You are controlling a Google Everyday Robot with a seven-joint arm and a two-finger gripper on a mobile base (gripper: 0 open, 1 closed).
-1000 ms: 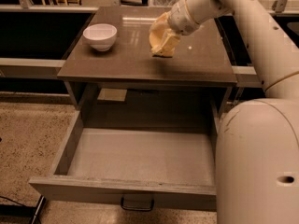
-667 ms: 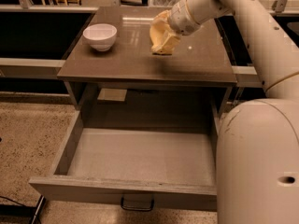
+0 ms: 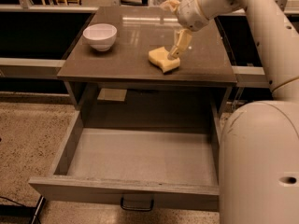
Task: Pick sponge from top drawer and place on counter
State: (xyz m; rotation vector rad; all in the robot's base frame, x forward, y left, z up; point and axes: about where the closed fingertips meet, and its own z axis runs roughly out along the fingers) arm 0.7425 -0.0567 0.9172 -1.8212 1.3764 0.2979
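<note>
The pale-yellow sponge (image 3: 163,59) lies on the glossy grey-brown counter (image 3: 131,29), right of its middle and near the front edge. My gripper (image 3: 169,30) is open just above and behind the sponge. One yellowish finger (image 3: 180,42) points down and touches the sponge's right rear edge; the other finger (image 3: 169,4) is spread away toward the back. The top drawer (image 3: 140,155) is pulled wide open below the counter, with a bare grey bottom and its dark handle (image 3: 137,203) at the front.
A white bowl (image 3: 99,36) stands at the counter's left rear. My arm (image 3: 252,13) reaches in from the right, and my large white body (image 3: 261,167) blocks the drawer's right side. Speckled floor (image 3: 23,134) lies to the left.
The gripper has risen a little and opened, letting the sponge go. The sponge now lies flat instead of hanging in the fingers.
</note>
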